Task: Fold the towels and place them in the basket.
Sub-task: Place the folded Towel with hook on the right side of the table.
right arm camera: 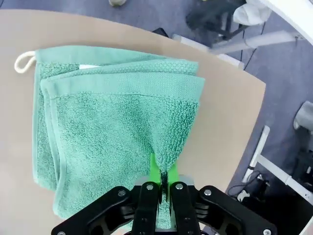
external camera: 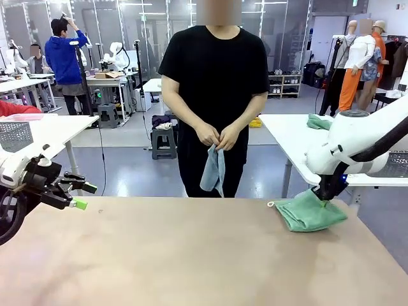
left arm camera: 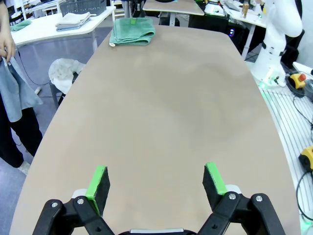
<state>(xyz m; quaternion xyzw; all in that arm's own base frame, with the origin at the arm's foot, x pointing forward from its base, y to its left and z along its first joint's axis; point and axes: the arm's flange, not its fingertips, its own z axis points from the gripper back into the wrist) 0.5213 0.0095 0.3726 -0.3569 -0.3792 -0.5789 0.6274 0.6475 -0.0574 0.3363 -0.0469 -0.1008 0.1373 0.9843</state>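
A folded mint green towel (external camera: 310, 212) lies at the table's far right, also seen far off in the left wrist view (left arm camera: 132, 32). My right gripper (external camera: 325, 199) is shut on its edge, pinching a ridge of the green towel (right arm camera: 117, 132) between the pads (right arm camera: 155, 171). A white hanging loop (right arm camera: 22, 61) sticks out at one corner. The person across the table holds a pale grey-blue towel (external camera: 213, 169) in both hands. My left gripper (left arm camera: 155, 183) hovers open over bare table at the left (external camera: 73, 191). The basket is in view.
The tan table (external camera: 191, 255) stretches bare between the arms. A white side table (external camera: 293, 134) behind the right arm carries another green towel (external camera: 319, 122). A light-grey mesh basket (external camera: 14, 135) stands on a table at the far left. Folded towels (left arm camera: 72, 20) lie on a side table.
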